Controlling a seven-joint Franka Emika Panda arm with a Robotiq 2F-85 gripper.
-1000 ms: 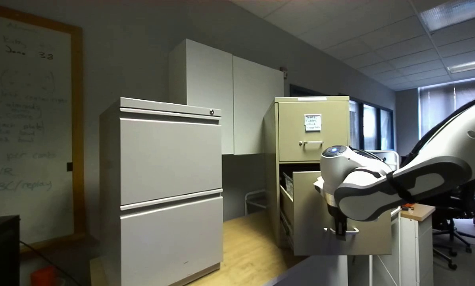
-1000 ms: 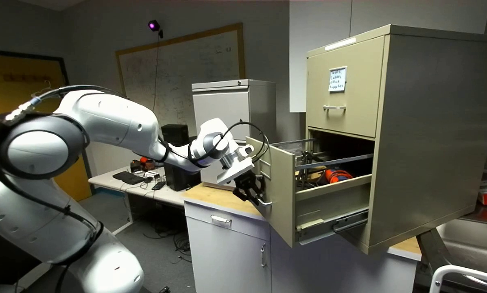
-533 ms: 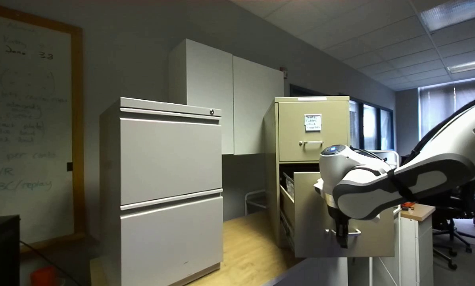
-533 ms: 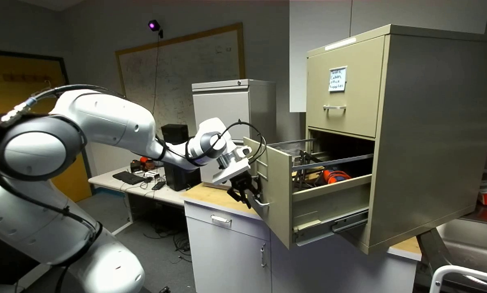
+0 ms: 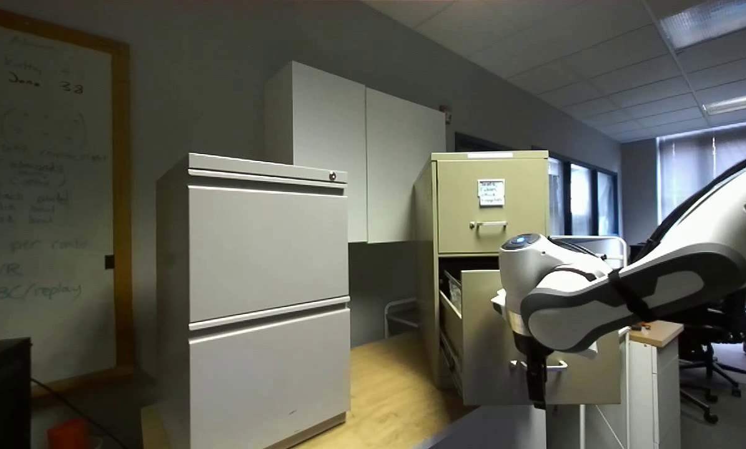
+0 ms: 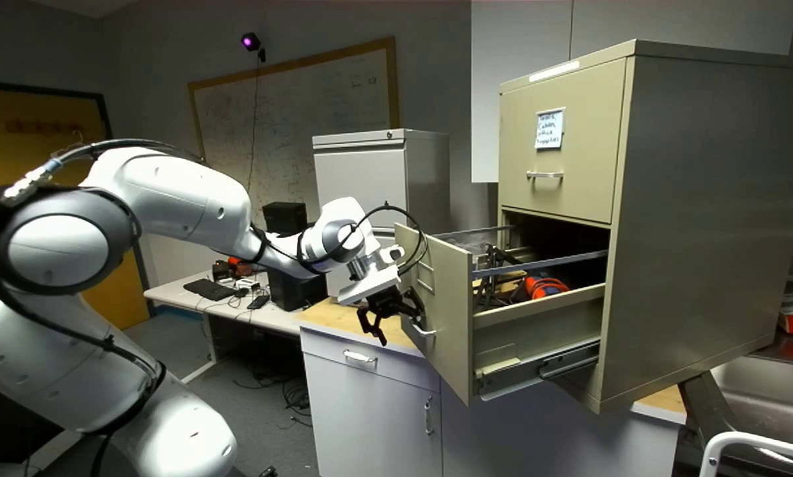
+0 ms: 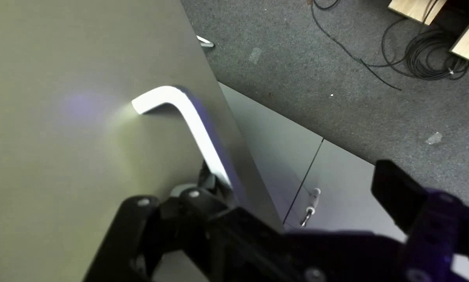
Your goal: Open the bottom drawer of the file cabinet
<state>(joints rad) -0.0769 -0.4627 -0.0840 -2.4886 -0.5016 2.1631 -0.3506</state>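
The tall beige file cabinet (image 6: 701, 199) appears in both exterior views. Its bottom drawer (image 6: 444, 298) is pulled well out, with black and orange-red items (image 6: 543, 286) inside. On the drawer front is a silver handle (image 7: 193, 125), bright in the wrist view. My gripper (image 6: 401, 331) stands at this handle with its jaws spread wide. One finger reaches in between handle and drawer front; whether it touches the bar I cannot tell. The other finger (image 7: 397, 192) hangs apart in free air, on the side away from the drawer. Nothing is gripped between them.
The upper beige drawer (image 6: 562, 139) is closed. A light-grey two-drawer cabinet (image 5: 267, 262) stands beside on the wooden counter (image 5: 385, 386). Below are grey cupboard doors (image 6: 373, 411) with handles. A white tubular frame (image 6: 760, 444) stands at front right. Black cables (image 7: 434, 55) lie on the floor.
The gripper has gone from shut on the handle to wide open, its outer finger swinging away, and the hand has lowered slightly. The bottom drawer has slid a little further out.
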